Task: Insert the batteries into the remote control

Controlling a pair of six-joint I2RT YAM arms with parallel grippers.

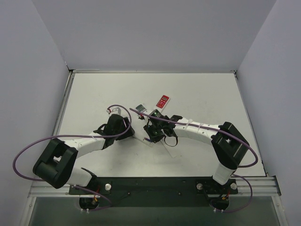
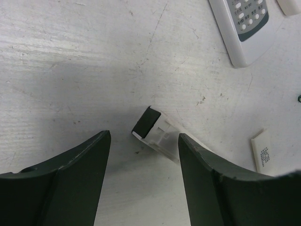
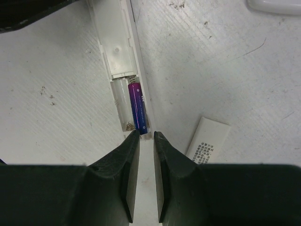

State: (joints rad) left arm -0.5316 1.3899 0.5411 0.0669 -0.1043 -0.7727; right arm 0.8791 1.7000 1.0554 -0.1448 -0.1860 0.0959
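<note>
Black right gripper (image 3: 146, 133) fingers stood nearly closed, a thin slit between them, gripping nothing, at the end of the long white plastic remote control (image 3: 115, 42). One blue-purple cylindrical battery (image 3: 138, 107) lay in a slot of its open compartment. Opposite, the left gripper (image 2: 144, 134) gaped wide, the remote's dark tip between its fingers.

Three remotes: one red remote (image 1: 162, 100), one grey-keypad remote (image 2: 242, 23), one opened remote (image 3: 120, 52) holding one blue battery (image 3: 138, 108); one loose cover (image 3: 207, 141).
</note>
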